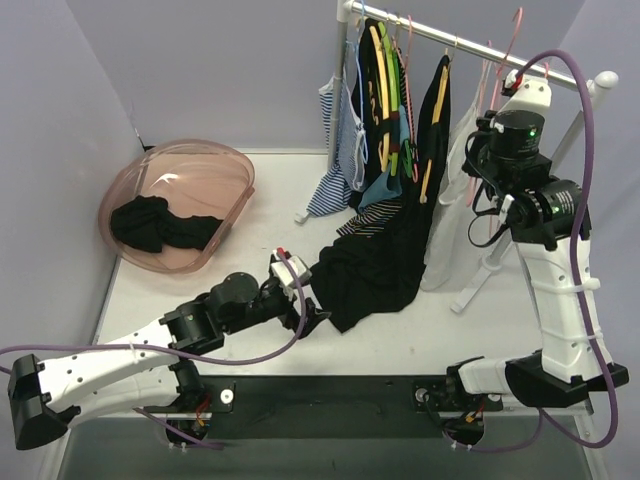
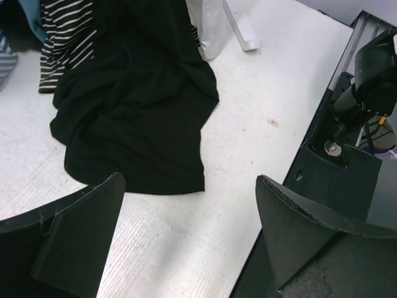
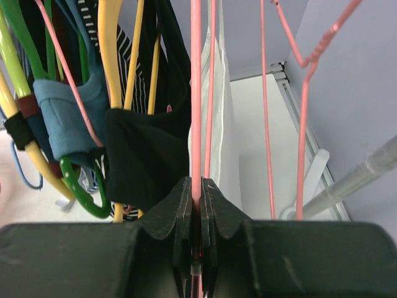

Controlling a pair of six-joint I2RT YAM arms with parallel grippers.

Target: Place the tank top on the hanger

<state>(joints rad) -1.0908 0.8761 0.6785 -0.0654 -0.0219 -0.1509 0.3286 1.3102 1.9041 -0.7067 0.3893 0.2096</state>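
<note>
The white tank top (image 1: pixel 445 240) hangs from the rack, its hem down at the table; it shows in the right wrist view (image 3: pixel 222 124) and at the top of the left wrist view (image 2: pixel 208 31). My right gripper (image 1: pixel 484 135) is up at the rack, shut on a thin rod of the pale-pink hanger (image 3: pixel 196 93), which runs up between its jaws (image 3: pixel 196 186). The white cloth hangs right behind that rod. My left gripper (image 1: pixel 318 318) is open and empty, well above the table (image 2: pixel 189 180), just short of the black garment's hem.
A black garment (image 1: pixel 375 265) (image 2: pixel 136 112) trails from the rack onto the table. Yellow, green and another pink hanger (image 3: pixel 302 124) crowd the rail (image 1: pixel 450 40), with a striped top (image 1: pixel 330 190). A pink basin (image 1: pixel 215 150) holding black cloth sits at left. The rack's foot (image 2: pixel 242 31) is nearby.
</note>
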